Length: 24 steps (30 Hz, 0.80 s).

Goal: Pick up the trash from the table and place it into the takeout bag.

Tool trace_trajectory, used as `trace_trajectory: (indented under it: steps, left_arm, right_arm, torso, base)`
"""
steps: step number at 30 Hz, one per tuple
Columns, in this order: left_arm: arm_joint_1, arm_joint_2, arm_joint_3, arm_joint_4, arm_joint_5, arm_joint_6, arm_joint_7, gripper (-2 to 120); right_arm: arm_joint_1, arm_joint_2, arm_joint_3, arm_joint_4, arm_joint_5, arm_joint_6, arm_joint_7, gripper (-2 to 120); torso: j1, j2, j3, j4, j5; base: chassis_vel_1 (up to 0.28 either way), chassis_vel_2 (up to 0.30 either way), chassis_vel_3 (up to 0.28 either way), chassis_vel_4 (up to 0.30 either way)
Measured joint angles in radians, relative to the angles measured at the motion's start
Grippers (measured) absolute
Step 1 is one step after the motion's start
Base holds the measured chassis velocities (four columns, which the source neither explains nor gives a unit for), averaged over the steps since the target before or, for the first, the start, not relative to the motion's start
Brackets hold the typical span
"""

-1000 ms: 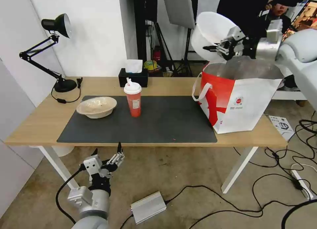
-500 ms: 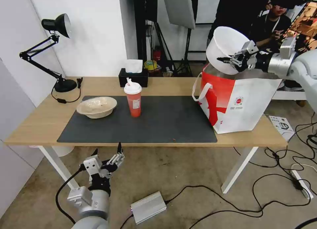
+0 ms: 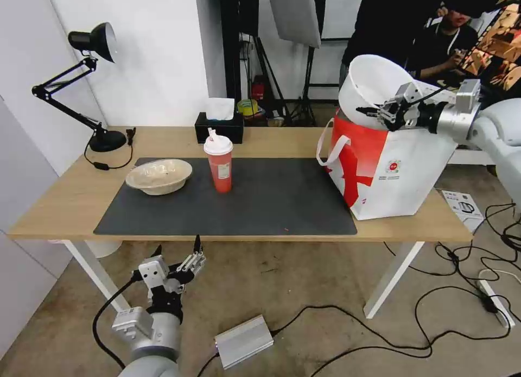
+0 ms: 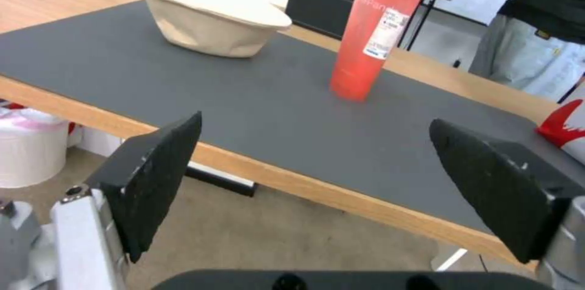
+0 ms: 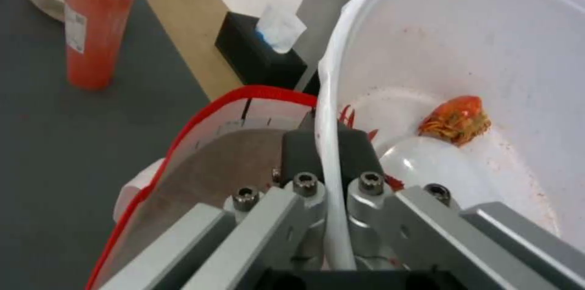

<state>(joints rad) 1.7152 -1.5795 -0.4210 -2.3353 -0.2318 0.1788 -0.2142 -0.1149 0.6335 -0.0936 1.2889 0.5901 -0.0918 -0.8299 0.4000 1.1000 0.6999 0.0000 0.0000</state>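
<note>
The right tool (image 3: 386,110) pinches the rim of the white bowl (image 3: 369,89), tilted over the bag's (image 3: 396,170) open mouth and perhaps touching its edge. The cup (image 3: 218,161) and beige bowl (image 3: 159,175) sit on the table (image 3: 260,140). The left tool (image 3: 182,265) is held spread wide in front of the table's front edge.

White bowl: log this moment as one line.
right gripper shut on white bowl rim | bowl tilted over bag | left gripper open, in front of table edge

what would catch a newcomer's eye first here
The right gripper, pinching the rim of the deep white bowl and holding it tilted over the open takeout bag. Next, the red drink cup and beige bowl on the dark mat.
</note>
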Motion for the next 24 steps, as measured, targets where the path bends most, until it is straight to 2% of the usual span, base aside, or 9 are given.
trace_trajectory:
  steps: [17, 21, 22, 24]
  left_arm:
    - [-0.011, -0.006, 0.009, 0.013, 0.007, 0.0, -0.001, 100]
    - [-0.011, -0.005, 0.008, 0.013, 0.008, 0.0, -0.002, 100]
    - [-0.011, -0.007, 0.009, 0.013, 0.01, 0.0, -0.002, 100]
    - [-0.011, -0.008, 0.01, 0.013, 0.013, 0.0, -0.002, 100]
  right_arm:
    - [-0.044, -0.007, 0.035, 0.023, 0.032, -0.001, 0.024, 0]
    - [-0.048, -0.009, 0.04, 0.031, 0.04, -0.001, 0.03, 7]
    - [-0.049, -0.013, 0.043, 0.038, 0.043, -0.001, 0.032, 16]
    - [-0.049, -0.015, 0.044, 0.041, 0.046, -0.001, 0.034, 21]
  torso:
    - [0.0, 0.0, 0.0, 0.0, 0.0]
    - [0.0, 0.0, 0.0, 0.0, 0.0]
    - [0.0, 0.0, 0.0, -0.0001, 0.0]
    - [0.0, 0.0, 0.0, -0.0001, 0.0]
  base:
    - [0.0, 0.0, 0.0, 0.0]
    - [0.0, 0.0, 0.0, 0.0]
    - [0.0, 0.0, 0.0, 0.0]
    - [0.0, 0.0, 0.0, 0.0]
